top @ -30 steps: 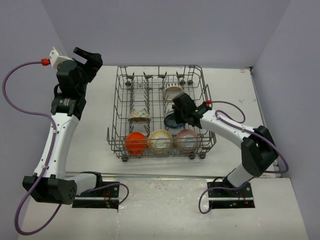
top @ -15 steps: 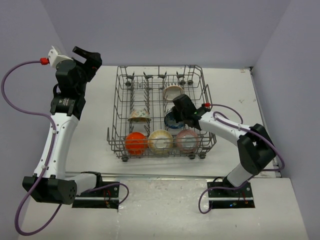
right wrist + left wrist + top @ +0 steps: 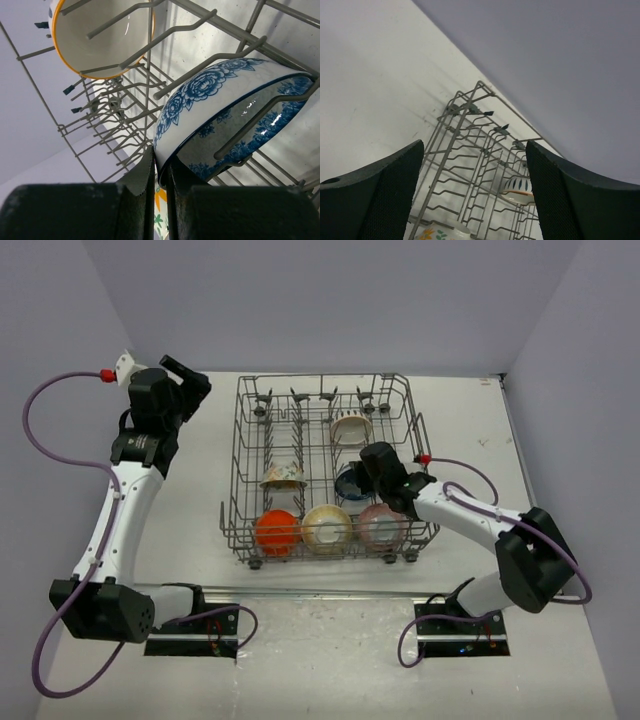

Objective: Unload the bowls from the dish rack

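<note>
We pinch the blue-and-white floral ceramic bowl [image 3: 215, 95] by its rim with our right gripper [image 3: 160, 172]. Tines of the grey wire dish rack [image 3: 322, 379] cross it and could snag it on lifting. Left gripper [image 3: 474, 147] is spread, empty.

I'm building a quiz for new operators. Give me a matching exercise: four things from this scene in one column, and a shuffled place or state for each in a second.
1. orange bowl
2. pink bowl
3. blue-and-white bowl
4. left hand

A. rim pinched in the right hand
B. near row of the dish rack, left end
C. open, holding nothing
D. near row, right end

Pairs: 1-B; 2-D; 3-A; 4-C
</note>
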